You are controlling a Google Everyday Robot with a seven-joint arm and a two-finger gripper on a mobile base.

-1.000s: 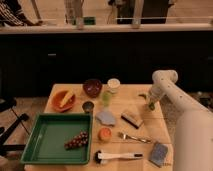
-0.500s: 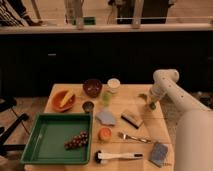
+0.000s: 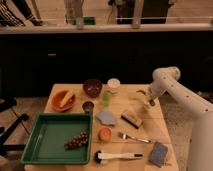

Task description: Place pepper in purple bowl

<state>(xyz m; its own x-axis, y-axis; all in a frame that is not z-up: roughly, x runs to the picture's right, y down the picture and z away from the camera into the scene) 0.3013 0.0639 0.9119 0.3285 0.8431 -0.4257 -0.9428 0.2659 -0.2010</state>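
Observation:
The purple bowl (image 3: 92, 87) stands at the back middle of the wooden table (image 3: 150, 127), dark inside. My gripper (image 3: 149, 100) hangs low over the table's right edge, far to the right of the bowl. A small green shape, the pepper (image 3: 151, 103), shows right at the gripper's tip. I cannot tell whether it is held or lying on the table.
An orange bowl with yellow food (image 3: 63, 100), a small dark cup (image 3: 88, 106), a pale green cup (image 3: 106, 96) and a white cup (image 3: 114, 84) stand near the bowl. A green tray (image 3: 47, 137) holds grapes (image 3: 76, 141). A grey cloth (image 3: 106, 118), sponge (image 3: 131, 119), fork (image 3: 134, 137), orange fruit (image 3: 104, 133), brush (image 3: 117, 156) and blue sponge (image 3: 159, 153) lie in front.
The arm's upper joint has edged slightly to the right. The gripper stays at the table's right edge. The table's objects have not moved.

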